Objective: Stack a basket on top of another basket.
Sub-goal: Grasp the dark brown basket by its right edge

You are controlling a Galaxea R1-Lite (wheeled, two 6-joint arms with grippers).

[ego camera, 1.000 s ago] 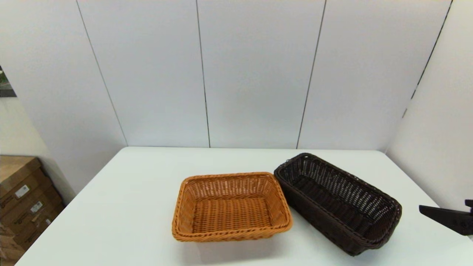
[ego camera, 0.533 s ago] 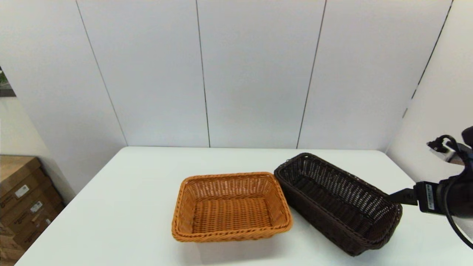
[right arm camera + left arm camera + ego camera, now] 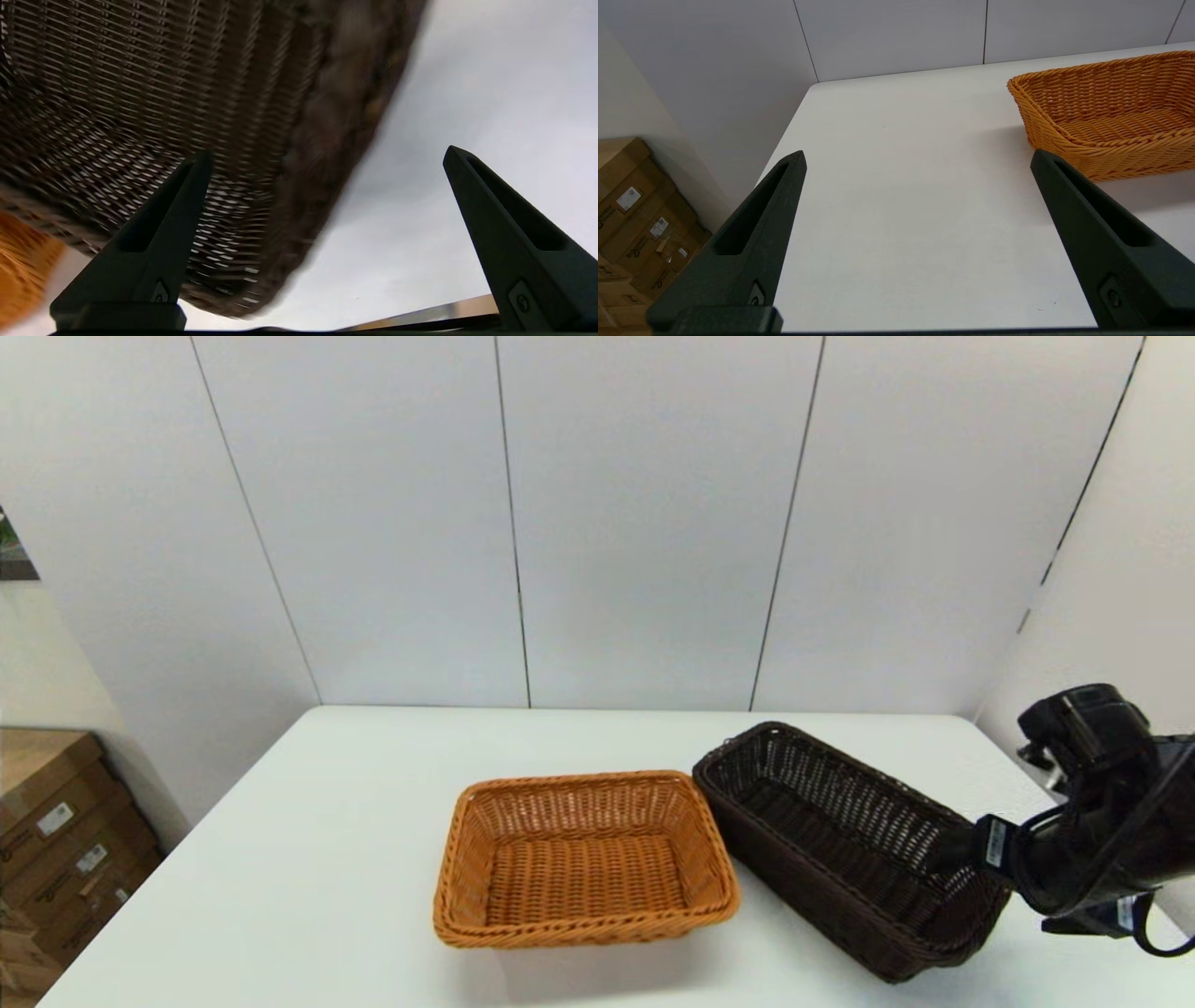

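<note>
1. Cardboard boxes (image 3: 56,840) stood on the floor off the bench's (image 3: 308,868) left edge.
2. The left gripper (image 3: 917,158) hung above bare bench to the left of the orange-tan basket (image 3: 583,859), its jaws wide apart and holding nothing.
3. The orange-tan basket sat near the bench's middle, open side up.
4. The dark brown basket (image 3: 840,840) lay just beside it on the right, angled, resting on the bench.
5. The right gripper (image 3: 327,156) reached in from the right at that basket's near-right end. Its jaws were wide apart and straddled the braided rim (image 3: 336,135), one finger inside, one outside.
</note>
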